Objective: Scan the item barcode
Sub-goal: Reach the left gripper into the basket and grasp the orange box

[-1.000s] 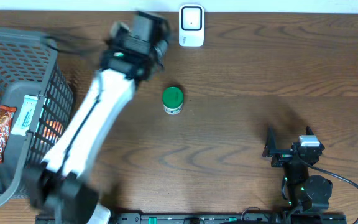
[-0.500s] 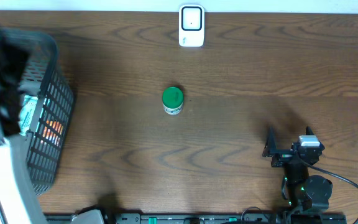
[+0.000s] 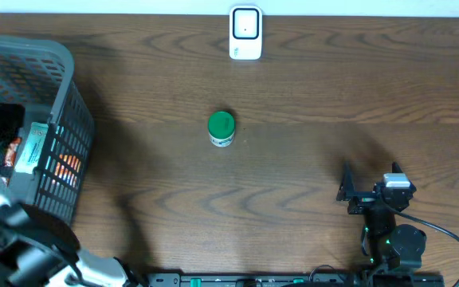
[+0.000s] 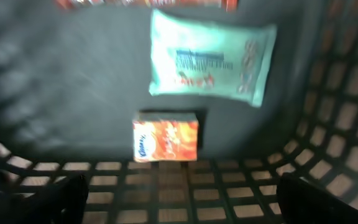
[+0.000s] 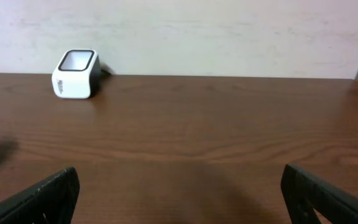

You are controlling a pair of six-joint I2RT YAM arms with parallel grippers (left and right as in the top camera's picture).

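A grey plastic basket with lattice walls fills the left of the overhead view. The left gripper hangs inside it, jaws spread wide and holding nothing. On the dark basket floor lies a soft, pale-teal packet in the upper middle of the wrist frame. Just below it a small orange carton rests against the lattice wall. Both prints are too blurred to read, and a red wrapper is cut off at the top edge.

On the wood-grain table, a small round jar with a green lid stands at centre — well apart from the white, rounded scanner at top centre. The right gripper sits at lower right — jaws spread, empty, facing the far edge of the table.
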